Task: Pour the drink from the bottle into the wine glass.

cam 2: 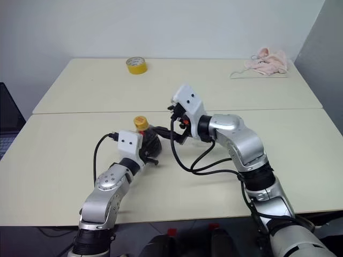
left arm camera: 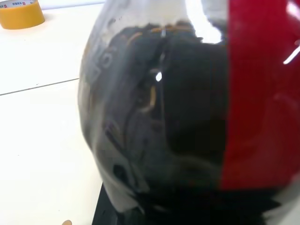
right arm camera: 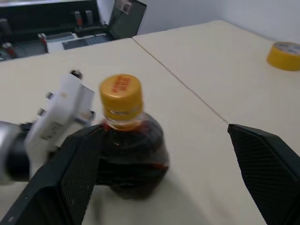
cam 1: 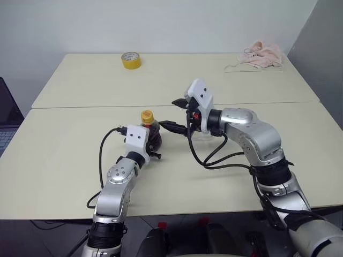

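Tables: two cream-coloured tabletops point(cam 1: 64, 176) butted edge to edge, a seam running across between them.
Right arm: silver arm reaching in from the right, its right gripper point(cam 1: 178, 114) hanging in the air just beside the bottle's cap, black fingers point(right arm camera: 267, 161) spread wide with nothing between them.
Left arm: low over the near table, its left gripper point(cam 1: 151, 144) clamped tight around the body of the bottle.
Bottle: small squat clear plastic bottle point(right arm camera: 127, 150) with a round body, red neck label and yellow screw cap point(right arm camera: 121, 95), held upright above the near table, cap on.
Drink: dark reddish-brown liquid point(left arm camera: 187, 112) filling the bottle's belly.
Cloth: crumpled pink cloth point(cam 1: 261, 55) at the far right corner of the far table.
Tape: yellow tape roll point(cam 1: 131, 60) lying flat on the far table, well apart from the bottle.
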Available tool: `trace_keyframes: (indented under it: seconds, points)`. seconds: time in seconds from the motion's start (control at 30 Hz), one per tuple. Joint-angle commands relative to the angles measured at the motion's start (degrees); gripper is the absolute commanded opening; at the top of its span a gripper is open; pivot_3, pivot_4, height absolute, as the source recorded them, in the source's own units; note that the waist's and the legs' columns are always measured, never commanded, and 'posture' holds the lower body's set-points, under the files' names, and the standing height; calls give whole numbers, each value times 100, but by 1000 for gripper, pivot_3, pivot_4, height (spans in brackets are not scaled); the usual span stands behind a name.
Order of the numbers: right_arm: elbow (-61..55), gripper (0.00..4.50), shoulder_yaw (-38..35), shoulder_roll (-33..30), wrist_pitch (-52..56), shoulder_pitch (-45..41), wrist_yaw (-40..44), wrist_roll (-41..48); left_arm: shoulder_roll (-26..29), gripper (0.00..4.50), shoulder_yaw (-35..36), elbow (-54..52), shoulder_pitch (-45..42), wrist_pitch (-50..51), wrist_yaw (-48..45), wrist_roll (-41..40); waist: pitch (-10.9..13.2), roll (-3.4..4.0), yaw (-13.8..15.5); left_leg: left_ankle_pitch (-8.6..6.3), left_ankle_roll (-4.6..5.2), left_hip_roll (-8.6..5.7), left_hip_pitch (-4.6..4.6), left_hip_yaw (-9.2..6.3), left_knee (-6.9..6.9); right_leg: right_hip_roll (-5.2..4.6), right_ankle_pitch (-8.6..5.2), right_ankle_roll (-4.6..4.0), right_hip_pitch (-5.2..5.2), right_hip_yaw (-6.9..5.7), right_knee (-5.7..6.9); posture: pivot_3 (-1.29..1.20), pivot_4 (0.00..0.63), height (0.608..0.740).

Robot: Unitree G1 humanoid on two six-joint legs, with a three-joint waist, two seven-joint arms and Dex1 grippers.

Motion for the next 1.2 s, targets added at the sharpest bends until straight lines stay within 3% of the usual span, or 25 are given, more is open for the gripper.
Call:
trace_keyframes:
  seconds: [0.03, 0.27, 0.6, 0.93, 1.1, 1.2]
  points:
    - [-125, 4500, 76, 254, 71, -219, -200, 77, 5, 770, 11, -258, -53, -128, -18, -37, 0, 0, 2, 0, 0, 0, 0, -1, 0, 0, 0, 0, 1, -1, 0, 0, 150, 740]
    - [585, 4500, 254, 697, -313, -465, -581, -253, 10, 770, 6, -242, -67, -136, -26, -37, 0, 0, 2, 0, 0, -4, 0, -1, 2, -2, 0, 0, 1, -1, 0, 0, 150, 740]
    - [768, 4500, 246, 805, -482, -480, -588, -344, -2, 770, -7, -242, -78, -124, -15, -32, 0, 0, -3, 0, 0, -3, 0, 0, 2, -2, 0, 0, 0, -1, 0, 0, 150, 740]
    - [430, 1259, 361, 659, -554, -363, -299, -274, -9, 770, 0, -245, -86, -102, 4, -33, 0, 0, -3, 0, 0, -3, 0, -1, 2, -2, 0, 0, 0, -1, 0, 0, 150, 740]
    - [440, 1246, 464, 492, -1039, -332, 127, -293, 7, 764, 7, -276, -62, -82, 13, -34, 0, 0, -2, 0, 0, -4, 0, 0, 2, -2, 0, 0, 1, 0, 0, 0, 150, 740]
    - [840, 1246, 570, 390, -2075, -402, 747, -359, 31, 763, 9, -313, -26, -81, 8, -47, 0, 0, -3, 0, 0, -3, 0, 0, 2, -2, 0, 0, 0, -1, -1, 0, 150, 740]
